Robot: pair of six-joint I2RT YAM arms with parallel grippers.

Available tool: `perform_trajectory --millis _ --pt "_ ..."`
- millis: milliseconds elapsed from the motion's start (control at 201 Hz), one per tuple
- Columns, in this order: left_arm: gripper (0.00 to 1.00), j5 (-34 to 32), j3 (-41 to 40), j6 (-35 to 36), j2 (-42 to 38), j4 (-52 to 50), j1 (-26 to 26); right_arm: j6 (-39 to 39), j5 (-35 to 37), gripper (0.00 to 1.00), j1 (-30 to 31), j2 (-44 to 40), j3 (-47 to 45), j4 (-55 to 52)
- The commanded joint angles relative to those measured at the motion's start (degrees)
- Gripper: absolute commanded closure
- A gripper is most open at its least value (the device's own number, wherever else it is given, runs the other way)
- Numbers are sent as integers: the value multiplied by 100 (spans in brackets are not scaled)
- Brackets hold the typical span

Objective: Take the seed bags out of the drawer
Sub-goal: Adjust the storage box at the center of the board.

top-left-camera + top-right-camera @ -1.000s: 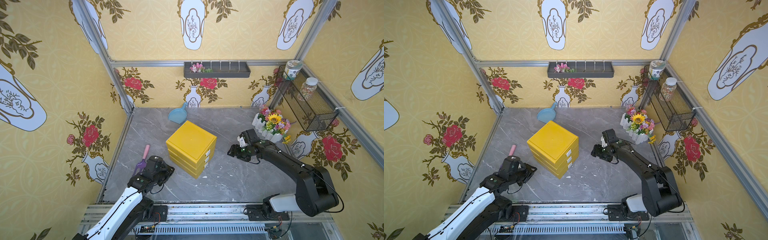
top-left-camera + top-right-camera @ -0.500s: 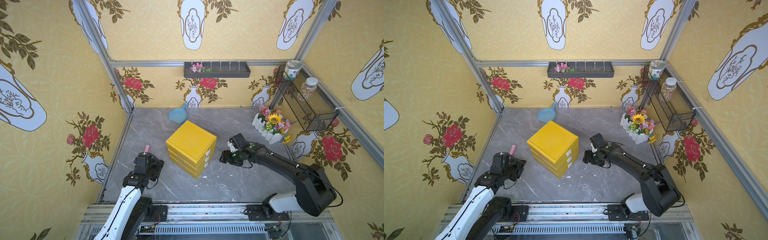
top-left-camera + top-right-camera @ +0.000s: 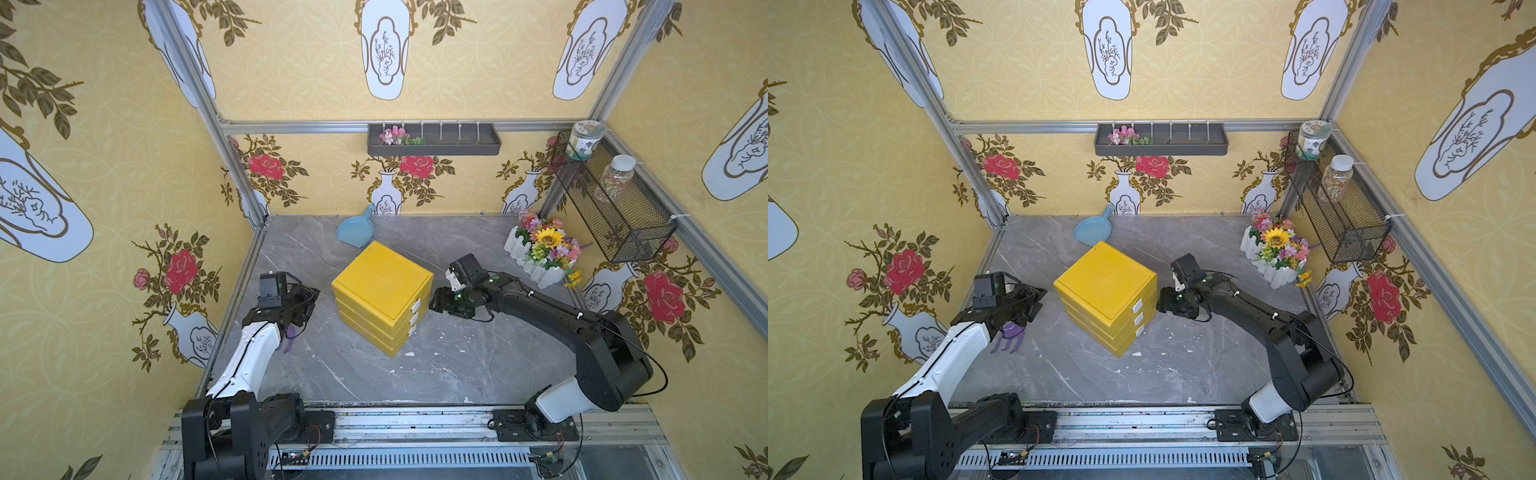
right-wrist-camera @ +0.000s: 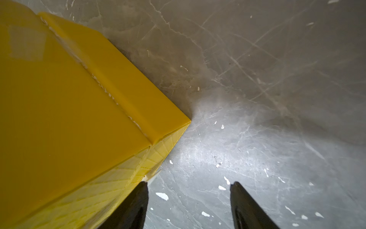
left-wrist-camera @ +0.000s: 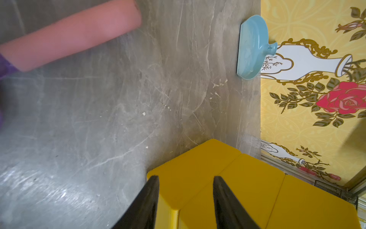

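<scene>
Gaping right gripper (image 3: 433, 301) flanks drawers (image 3: 382, 286); jar label (image 3: 584, 145) illegible.

left arm (image 3: 253, 357): white links, black joints | right arm (image 3: 536, 305): black, cabled

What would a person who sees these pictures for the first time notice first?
The bright yellow drawer chest in the middle of the grey table stands out first; its three drawers are all shut. The right gripper, open, is close to the drawer fronts, and the left gripper, open too, is at the opposite side. A colourful flower box stands in the far corner on the right arm's side.
</scene>
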Motion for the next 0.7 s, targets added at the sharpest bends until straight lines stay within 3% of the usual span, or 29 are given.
perform_trajectory --millis 0,693 --pt "50 291 36 221 206 333 13 -109 -70 31 3 99 135 30" --pt "51 794 -245 338 491 604 -116 -321 -342 31 -309 1276 1408 -8"
